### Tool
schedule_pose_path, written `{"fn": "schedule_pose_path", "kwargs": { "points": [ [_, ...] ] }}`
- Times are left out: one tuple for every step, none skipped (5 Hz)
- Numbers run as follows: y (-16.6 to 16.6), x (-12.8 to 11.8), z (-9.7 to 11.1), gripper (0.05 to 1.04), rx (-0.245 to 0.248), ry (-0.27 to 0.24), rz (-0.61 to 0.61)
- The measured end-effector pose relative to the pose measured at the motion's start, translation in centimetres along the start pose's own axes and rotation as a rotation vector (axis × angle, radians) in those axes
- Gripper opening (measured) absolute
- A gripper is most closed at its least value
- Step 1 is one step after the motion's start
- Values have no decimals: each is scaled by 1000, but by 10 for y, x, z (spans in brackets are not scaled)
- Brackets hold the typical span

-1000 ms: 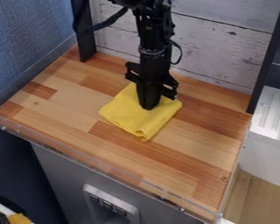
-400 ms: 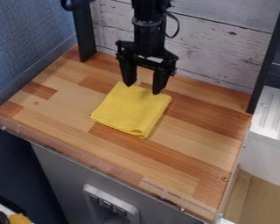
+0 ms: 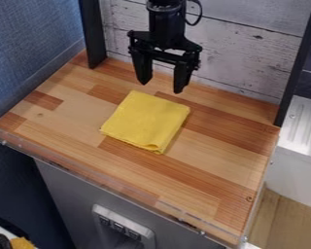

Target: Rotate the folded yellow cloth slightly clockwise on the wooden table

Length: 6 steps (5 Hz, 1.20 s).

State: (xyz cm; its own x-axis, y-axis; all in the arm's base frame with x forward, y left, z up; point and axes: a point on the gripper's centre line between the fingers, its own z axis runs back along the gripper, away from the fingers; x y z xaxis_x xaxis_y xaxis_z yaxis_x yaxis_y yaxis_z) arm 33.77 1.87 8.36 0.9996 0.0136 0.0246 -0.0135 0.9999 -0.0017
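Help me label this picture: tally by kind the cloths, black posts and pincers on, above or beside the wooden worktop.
Yellow cloth: 1
Black posts: 2
Open pincer: 1
Total: 4

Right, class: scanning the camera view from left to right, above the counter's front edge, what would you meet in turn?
Blue fabric-like wall → left black post → folded yellow cloth → right black post.
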Motion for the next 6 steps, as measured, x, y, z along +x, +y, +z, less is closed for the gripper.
{"fn": "schedule_pose_path", "kwargs": {
  "points": [
    [-4,0,-1,999,-6,-6,3],
    [-5,0,-4,999,-3,-14,-3],
    [-7,0,-6,998,-3,-21,6],
    [-10,-2,-7,995,-3,-9,8],
    [-10,-2,-8,997,-2,23,13],
    [-10,-3,-5,995,-3,43,7]
  ]
}}
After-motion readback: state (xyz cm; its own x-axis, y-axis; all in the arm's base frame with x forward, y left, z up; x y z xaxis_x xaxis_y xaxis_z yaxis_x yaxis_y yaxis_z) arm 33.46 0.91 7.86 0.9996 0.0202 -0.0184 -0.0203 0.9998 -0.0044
